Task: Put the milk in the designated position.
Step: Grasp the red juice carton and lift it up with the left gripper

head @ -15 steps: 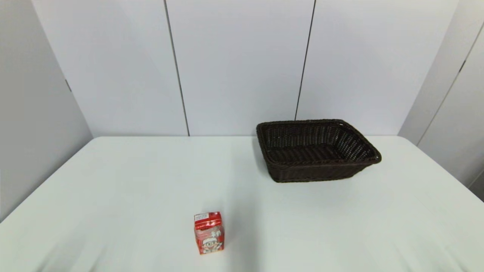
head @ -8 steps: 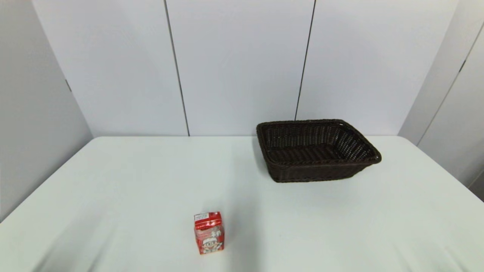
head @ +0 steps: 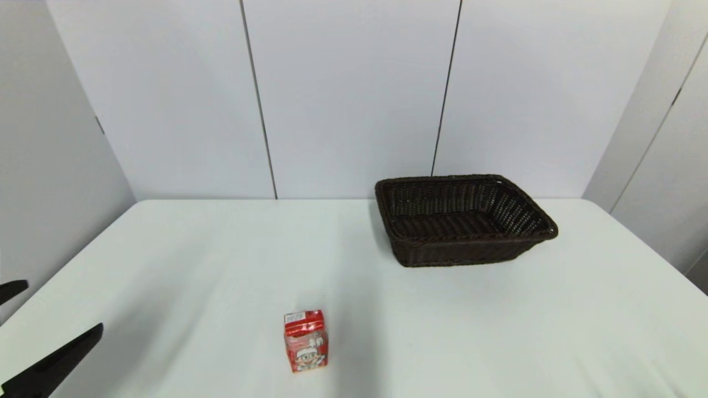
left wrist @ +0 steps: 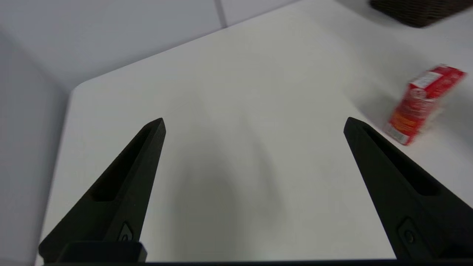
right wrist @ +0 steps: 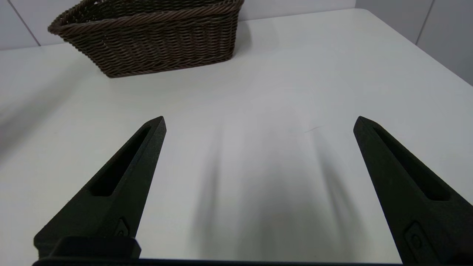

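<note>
The milk (head: 306, 341), a small red carton with a white cartoon figure, stands upright on the white table near its front edge, left of centre. In the left wrist view the milk (left wrist: 421, 102) shows off to one side of the fingers, apart from them. My left gripper (head: 55, 315) has come in at the far left, well left of the carton, open and holding nothing; the left wrist view shows the left gripper (left wrist: 254, 123) spread wide over bare table. My right gripper (right wrist: 258, 122) is open over bare tabletop and is out of the head view.
A dark brown woven basket (head: 464, 221) sits at the back right of the table, with the basket (right wrist: 147, 40) ahead of the right fingers. White wall panels stand behind the table (head: 221, 260).
The left gripper's fingers have come into the head view at the lower left. The milk and the basket have not moved.
</note>
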You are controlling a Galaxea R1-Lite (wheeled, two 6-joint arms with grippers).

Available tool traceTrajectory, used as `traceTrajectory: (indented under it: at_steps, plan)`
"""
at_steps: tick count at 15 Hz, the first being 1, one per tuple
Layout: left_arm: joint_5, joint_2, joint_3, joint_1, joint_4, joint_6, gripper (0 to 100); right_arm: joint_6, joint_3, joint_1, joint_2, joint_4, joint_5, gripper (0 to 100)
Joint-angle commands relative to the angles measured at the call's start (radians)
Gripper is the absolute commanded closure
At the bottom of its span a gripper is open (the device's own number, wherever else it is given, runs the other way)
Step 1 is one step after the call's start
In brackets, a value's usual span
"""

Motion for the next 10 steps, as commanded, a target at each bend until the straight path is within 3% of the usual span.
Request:
traceTrajectory:
  at_steps: [1, 3, 5, 10]
  plan:
    - [-0.170, 0.254, -0.070, -0.003, -0.012, 0.200, 0, 0.000, 0.000, 0.000, 0.000, 0.000, 0.000, 0]
    - [-0.262, 0.351, -0.087, -0.009, -0.050, 0.291, 0, 0.000, 0.000, -0.001, 0.000, 0.000, -0.001, 0]
    - [-0.435, 0.498, -0.081, -0.009, -0.048, 0.393, 0, 0.000, 0.000, 0.000, 0.000, 0.000, -0.001, 0]
    - [-0.624, 0.742, -0.078, -0.033, -0.030, 0.587, 0, 0.000, 0.000, 0.000, 0.000, 0.000, 0.000, 0]
